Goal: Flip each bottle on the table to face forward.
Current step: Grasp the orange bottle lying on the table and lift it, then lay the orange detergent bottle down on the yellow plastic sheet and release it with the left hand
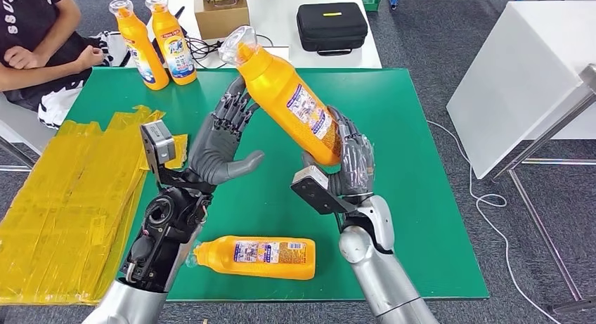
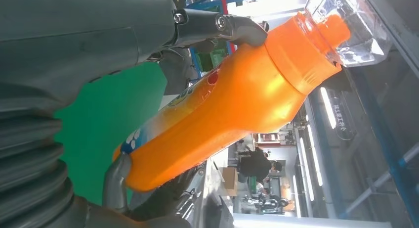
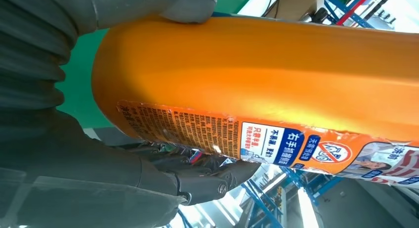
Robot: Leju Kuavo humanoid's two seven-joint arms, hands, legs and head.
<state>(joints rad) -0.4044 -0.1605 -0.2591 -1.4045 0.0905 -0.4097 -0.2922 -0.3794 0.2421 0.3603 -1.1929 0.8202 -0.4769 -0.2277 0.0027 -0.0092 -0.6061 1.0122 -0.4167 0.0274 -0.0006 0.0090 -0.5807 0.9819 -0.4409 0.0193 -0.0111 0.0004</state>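
Note:
My right hand [image 1: 348, 166] grips the lower body of an orange bottle [image 1: 288, 102] and holds it tilted above the green mat [image 1: 415, 197], its clear cap up and to the left. The right wrist view shows the bottle's label [image 3: 276, 139] above my fingers [image 3: 217, 176]. My left hand [image 1: 221, 145] stands beside the bottle's upper half with fingers spread and thumb apart; one fingertip [image 2: 247, 32] touches the bottle's shoulder [image 2: 232, 104]. A second orange bottle [image 1: 256, 257] lies on its side near the front edge, label up. Two more bottles [image 1: 140, 46] [image 1: 172, 43] stand at the far left corner.
Crumpled yellow plastic [image 1: 70, 211] covers the mat's left side. A person [image 1: 35, 43] sits at the far left. Behind the mat are a cardboard box [image 1: 221, 18] and a black case [image 1: 332, 25]. A white table [image 1: 520, 78] stands to the right.

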